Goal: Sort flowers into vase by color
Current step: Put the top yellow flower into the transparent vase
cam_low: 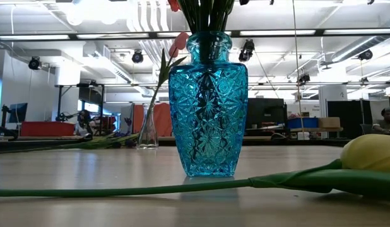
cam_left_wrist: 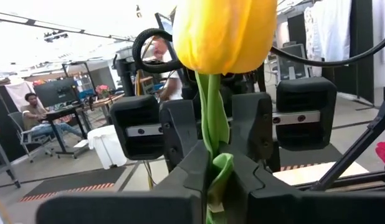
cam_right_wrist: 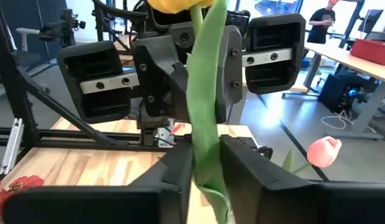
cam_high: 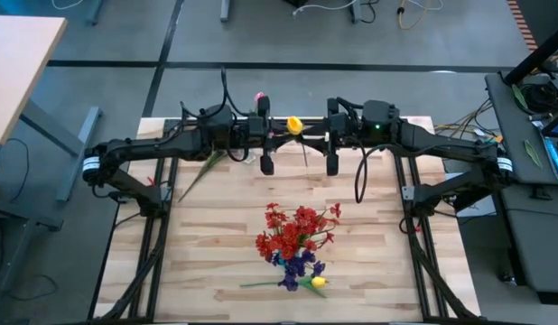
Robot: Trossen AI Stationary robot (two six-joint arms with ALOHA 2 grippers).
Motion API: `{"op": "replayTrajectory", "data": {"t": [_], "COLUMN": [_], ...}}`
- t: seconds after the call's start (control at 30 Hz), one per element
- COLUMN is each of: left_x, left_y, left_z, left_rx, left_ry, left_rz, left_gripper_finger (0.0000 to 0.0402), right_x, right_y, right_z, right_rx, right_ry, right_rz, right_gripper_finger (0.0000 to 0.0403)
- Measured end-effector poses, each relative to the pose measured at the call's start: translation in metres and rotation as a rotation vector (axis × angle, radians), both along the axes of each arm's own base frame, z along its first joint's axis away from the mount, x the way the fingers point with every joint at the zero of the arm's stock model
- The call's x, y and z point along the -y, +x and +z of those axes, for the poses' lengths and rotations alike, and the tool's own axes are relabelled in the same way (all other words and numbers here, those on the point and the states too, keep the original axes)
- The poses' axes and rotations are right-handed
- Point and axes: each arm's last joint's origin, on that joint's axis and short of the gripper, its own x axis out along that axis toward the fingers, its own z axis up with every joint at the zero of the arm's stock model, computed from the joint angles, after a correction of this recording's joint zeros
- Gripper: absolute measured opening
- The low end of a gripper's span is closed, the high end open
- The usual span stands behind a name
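A: Yellow tulip?
B: Glossy bloom, green stem, above the desk behind the blue vase. Left hand and right hand both pinch it, apparently.

An open robotics lab: ceiling strip lights, desks with monitors, seated person.

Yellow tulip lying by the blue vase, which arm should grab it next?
Right, probably: the yellow tulip's bloom lies on that side. Left claw and right claw both grip another tulip now.

Bright overhead striplights; near yellow tulip perhaps slightly blurred.
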Motion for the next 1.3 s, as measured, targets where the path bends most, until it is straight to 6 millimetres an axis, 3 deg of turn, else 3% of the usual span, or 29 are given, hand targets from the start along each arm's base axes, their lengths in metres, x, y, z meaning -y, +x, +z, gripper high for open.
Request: {"op": "replayTrajectory", "data": {"t": [0.13,0.33,0.53,0.73,0.97,1.3], "left_x": [0.000,0.001,0.004,0.004,-0.016,-0.054], "left_y": [-0.008,-0.041,-0.087,-0.117,-0.132,-0.137], "left_z": [0.004,0.014,0.023,0.010,-0.012,-0.025], "left_rx": [-0.020,-0.138,-0.260,-0.299,-0.187,-0.150], "left_ry": [-0.006,-0.045,-0.095,-0.138,-0.071,-0.113], "left_rz": [0.008,0.119,0.317,0.373,0.478,0.599], "left_gripper_finger": [0.0003,0.0003,0.0001,0.0001,0.0000,0.0000], "right_x": [-0.001,-0.001,-0.001,-0.001,-0.001,-0.001], "right_y": [-0.002,-0.013,-0.014,-0.014,-0.014,-0.014], "right_z": [0.004,0.019,0.021,0.021,0.020,0.020], "right_rx": [-0.011,-0.068,-0.090,-0.092,-0.090,-0.091], "right_ry": [0.027,0.057,0.062,0.054,0.060,0.069], "right_rz": [-0.003,-0.070,-0.085,-0.085,-0.086,-0.088], "right_gripper_finger": [0.0131,0.0179,0.0196,0.0194,0.0194,0.0196]}}
